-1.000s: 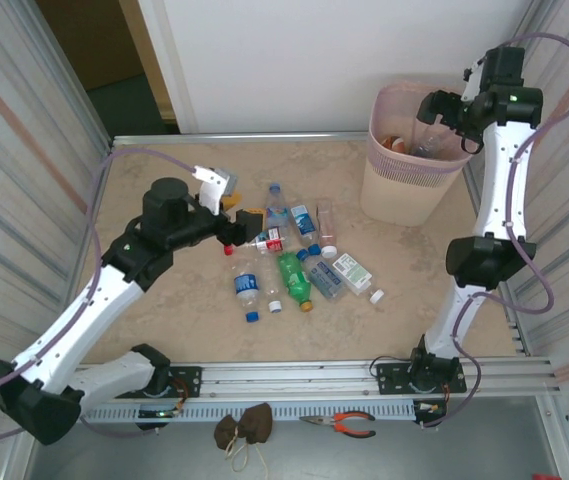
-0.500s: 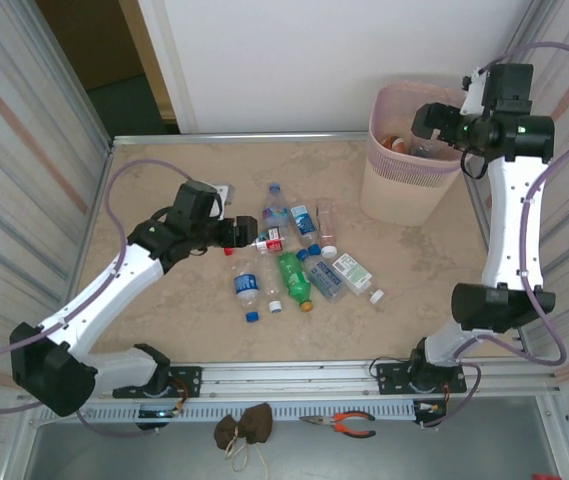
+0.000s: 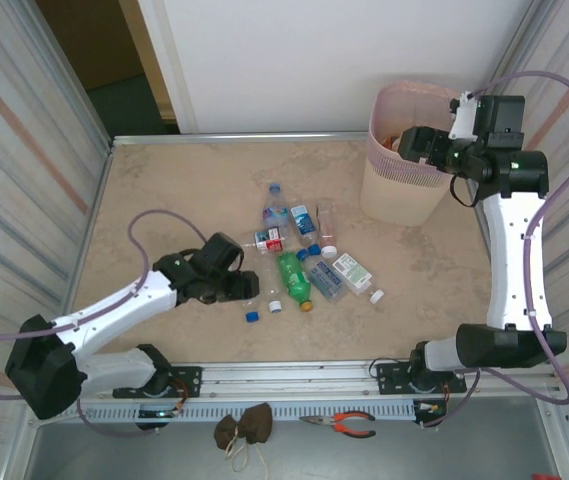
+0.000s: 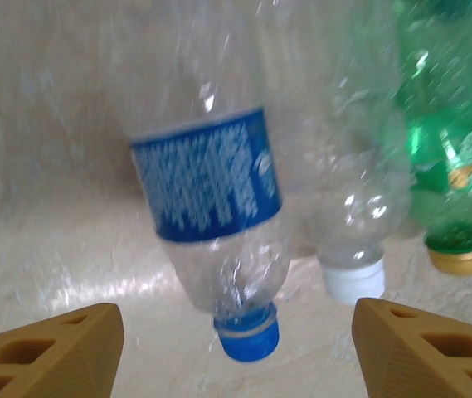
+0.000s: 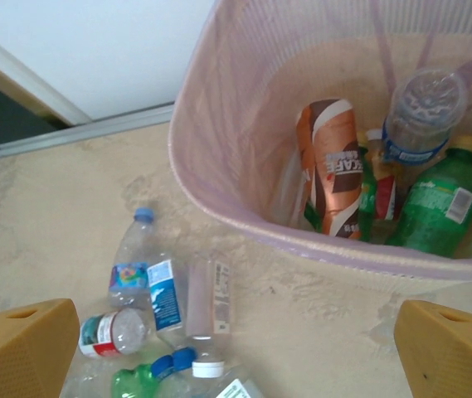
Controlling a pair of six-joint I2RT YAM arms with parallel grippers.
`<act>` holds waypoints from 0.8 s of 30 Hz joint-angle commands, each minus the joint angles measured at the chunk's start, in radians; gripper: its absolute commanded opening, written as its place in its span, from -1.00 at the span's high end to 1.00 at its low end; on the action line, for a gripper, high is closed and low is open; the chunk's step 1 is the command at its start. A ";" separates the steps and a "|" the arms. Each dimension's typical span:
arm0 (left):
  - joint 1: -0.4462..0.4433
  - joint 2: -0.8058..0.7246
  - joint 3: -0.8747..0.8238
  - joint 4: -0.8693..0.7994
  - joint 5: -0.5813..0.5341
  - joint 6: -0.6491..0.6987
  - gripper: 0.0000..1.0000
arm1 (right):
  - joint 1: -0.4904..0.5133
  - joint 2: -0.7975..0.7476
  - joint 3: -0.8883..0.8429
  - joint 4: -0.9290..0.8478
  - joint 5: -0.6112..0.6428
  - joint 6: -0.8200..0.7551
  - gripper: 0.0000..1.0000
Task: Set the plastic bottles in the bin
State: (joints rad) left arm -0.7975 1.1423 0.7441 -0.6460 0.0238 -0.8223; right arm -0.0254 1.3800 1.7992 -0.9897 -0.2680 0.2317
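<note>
Two robot arms flank a scatter of plastic bottles [image 3: 292, 272] lying on a beige, stone-patterned table [image 3: 164, 190]; at left, the left gripper [image 3: 242, 288] sits low over the near-left edge of the pile, its tan fingers [image 4: 45, 352] spread apart either side of the capped end of a clear bottle with a blue label [image 4: 206, 178], touching neither side of it; just right of that bottle lie a clear white-capped bottle [image 4: 352, 249] and a green bottle [image 4: 447, 141] with a yellow cap; a blue cap sits on the bottle under the left gripper; at far right the pale pink bin [image 3: 404, 195] stands upright, apart from the pile, already holding an orange-labelled bottle [image 5: 331, 170], a clear blue-labelled bottle [image 5: 422, 108] and a second green bottle [image 5: 435, 207]; the right gripper [image 3: 416, 143] hangs above the bin's rim, jaws wide apart with nothing between them.
</note>
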 commanded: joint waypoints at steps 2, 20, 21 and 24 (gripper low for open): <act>-0.084 -0.028 -0.074 0.023 -0.056 -0.201 -0.36 | 0.012 -0.056 -0.055 0.055 -0.062 0.024 -0.92; -0.205 0.163 -0.103 0.154 -0.097 -0.323 -0.11 | 0.096 -0.076 -0.052 0.059 -0.088 0.017 -0.92; -0.205 0.166 -0.102 0.157 -0.096 -0.320 -0.08 | 0.101 -0.077 -0.048 0.055 -0.084 0.015 -0.92; -0.206 0.174 -0.096 0.157 -0.099 -0.314 0.01 | 0.110 -0.082 -0.045 0.055 -0.076 0.010 -0.92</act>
State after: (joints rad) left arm -0.9955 1.3048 0.6498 -0.4953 -0.0471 -1.1271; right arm 0.0738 1.3266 1.7199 -0.9401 -0.3412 0.2504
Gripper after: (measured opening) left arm 0.500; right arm 0.960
